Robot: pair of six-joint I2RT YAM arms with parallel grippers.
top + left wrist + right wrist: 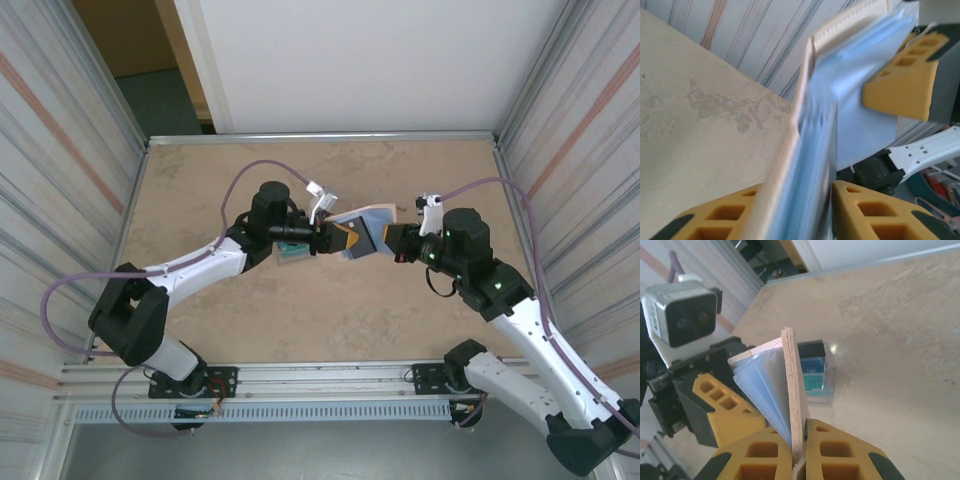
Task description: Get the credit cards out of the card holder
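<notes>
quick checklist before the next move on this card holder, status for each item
1. Right end effector pinched on a beige panel of the card holder: ok.
2. Left end effector gripping the other panel firmly: cannot tell. Its fingers flank the panel, but the wrist view is blurred.
3. Card holder held up off the table and spread between both arms: ok.
4. Any cards left in the pockets: yes. A dark card is visible against the pale blue-grey inner faces.
5. Blue, teal and black credit cards lying on the table, apart from the holder: ok.
</notes>
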